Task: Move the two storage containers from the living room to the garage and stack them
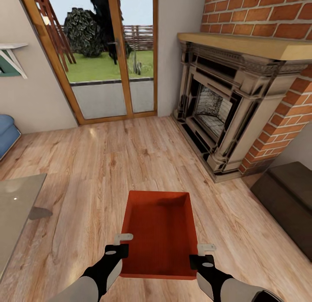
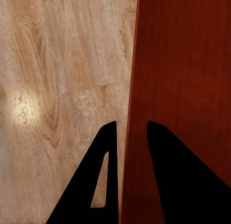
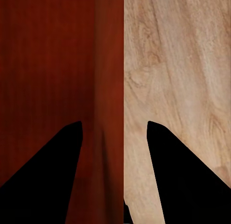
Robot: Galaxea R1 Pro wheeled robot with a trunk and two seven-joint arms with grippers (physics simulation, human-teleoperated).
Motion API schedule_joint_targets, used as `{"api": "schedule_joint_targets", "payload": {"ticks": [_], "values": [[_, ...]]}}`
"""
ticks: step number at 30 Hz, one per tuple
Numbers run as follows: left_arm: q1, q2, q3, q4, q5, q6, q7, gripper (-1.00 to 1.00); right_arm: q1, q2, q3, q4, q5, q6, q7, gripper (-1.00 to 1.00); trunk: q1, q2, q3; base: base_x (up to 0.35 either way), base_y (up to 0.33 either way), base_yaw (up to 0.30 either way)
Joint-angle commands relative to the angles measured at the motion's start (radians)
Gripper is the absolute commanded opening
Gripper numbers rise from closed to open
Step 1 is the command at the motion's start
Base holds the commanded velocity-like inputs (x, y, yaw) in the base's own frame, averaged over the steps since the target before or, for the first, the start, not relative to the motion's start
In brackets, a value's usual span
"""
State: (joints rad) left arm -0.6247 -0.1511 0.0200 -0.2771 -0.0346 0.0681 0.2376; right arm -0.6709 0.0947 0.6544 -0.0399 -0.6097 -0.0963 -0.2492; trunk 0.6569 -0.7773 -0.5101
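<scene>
You hold one storage container [image 1: 158,232] over the wood-plank floor [image 1: 99,172], open side up. Left gripper [image 1: 122,243] clamps its left wall, right gripper [image 1: 201,254] its right wall. Brick fireplace [image 1: 225,116] ahead right; glass door [image 1: 108,55] ahead left.

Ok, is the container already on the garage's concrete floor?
No, the storage container is over light wood-plank floor beside the brick fireplace, in the living room.
</scene>
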Motion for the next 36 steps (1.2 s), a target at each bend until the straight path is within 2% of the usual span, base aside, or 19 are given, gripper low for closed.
{"api": "schedule_joint_targets", "payload": {"ticks": [1, 15, 36], "values": [[0.000, 0.007, 0.009, 0.001, -0.002, 0.007, 0.006, -1.00, -0.001, -0.003, -0.007, 0.000, -0.001, -0.049, -0.002, -1.00, 0.000, -0.001, -0.001, 0.000, 0.000, 0.000], [0.000, 0.008, 0.009, 0.001, -0.002, 0.006, 0.006, -1.00, -0.001, 0.001, -0.008, -0.001, -0.002, -0.047, -0.015, -1.00, 0.000, -0.001, 0.000, 0.000, 0.000, 0.000], [0.000, 0.008, 0.009, 0.001, -0.002, 0.006, 0.006, -1.00, -0.001, 0.002, -0.009, -0.001, -0.002, -0.042, -0.026, -1.00, 0.000, -0.001, 0.030, 0.000, 0.000, 0.000]]}}
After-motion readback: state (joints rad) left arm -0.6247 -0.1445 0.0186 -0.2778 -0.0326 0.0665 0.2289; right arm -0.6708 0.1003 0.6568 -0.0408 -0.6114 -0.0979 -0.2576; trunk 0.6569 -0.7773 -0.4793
